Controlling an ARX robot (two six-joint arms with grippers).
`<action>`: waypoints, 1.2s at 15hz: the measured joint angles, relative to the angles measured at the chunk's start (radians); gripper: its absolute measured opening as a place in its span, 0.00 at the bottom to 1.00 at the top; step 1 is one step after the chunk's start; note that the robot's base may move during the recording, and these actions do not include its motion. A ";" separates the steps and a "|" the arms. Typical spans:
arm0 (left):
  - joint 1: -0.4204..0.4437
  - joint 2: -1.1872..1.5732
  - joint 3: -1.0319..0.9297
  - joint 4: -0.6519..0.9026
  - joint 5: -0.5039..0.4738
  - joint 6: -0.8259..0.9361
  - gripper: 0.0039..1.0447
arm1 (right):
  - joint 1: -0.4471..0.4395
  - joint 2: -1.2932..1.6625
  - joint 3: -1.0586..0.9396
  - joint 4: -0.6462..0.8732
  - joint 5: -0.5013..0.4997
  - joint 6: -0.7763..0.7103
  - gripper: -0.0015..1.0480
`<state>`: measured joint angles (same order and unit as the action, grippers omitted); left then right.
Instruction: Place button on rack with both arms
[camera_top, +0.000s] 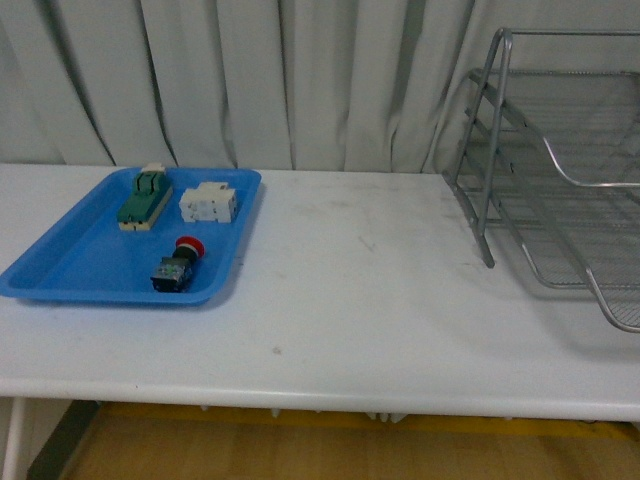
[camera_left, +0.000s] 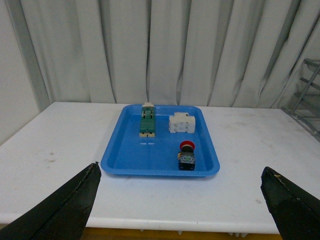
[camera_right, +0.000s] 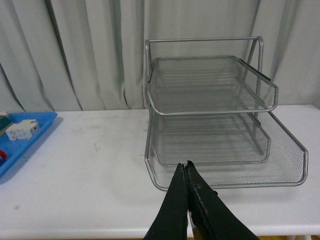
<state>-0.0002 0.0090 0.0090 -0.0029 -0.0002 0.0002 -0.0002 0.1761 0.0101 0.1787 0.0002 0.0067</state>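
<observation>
The button (camera_top: 176, 265), red cap on a black body, lies in the near right part of the blue tray (camera_top: 60, 270); the left wrist view shows the button (camera_left: 187, 155) too. The silver wire-mesh rack (camera_top: 560, 180) stands at the table's right, and in the right wrist view the rack (camera_right: 220, 125) faces the camera. My left gripper (camera_left: 180, 172) is open, its fingers wide apart near the table's front edge, short of the tray. My right gripper (camera_right: 184, 166) is shut on nothing, its tips just before the rack's lowest tier. Neither arm shows in the front view.
A green-and-cream switch block (camera_top: 145, 197) and a white terminal block (camera_top: 208, 203) lie at the back of the blue tray. White table (camera_top: 360, 290) spans between tray and rack. Grey curtains (camera_top: 250, 80) hang behind. The table's front edge runs near both grippers.
</observation>
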 joint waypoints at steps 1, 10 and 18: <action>0.000 0.000 0.000 0.000 0.000 0.000 0.94 | 0.000 -0.045 0.002 -0.069 0.000 0.000 0.02; 0.000 0.000 0.000 0.000 0.000 0.000 0.94 | 0.000 -0.172 0.001 -0.182 0.000 -0.002 0.40; 0.000 0.000 0.000 0.000 0.000 0.000 0.94 | 0.000 -0.172 0.001 -0.182 0.000 -0.002 0.94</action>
<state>-0.0002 0.0090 0.0090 -0.0025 -0.0002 0.0002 -0.0002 0.0040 0.0109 -0.0032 0.0002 0.0051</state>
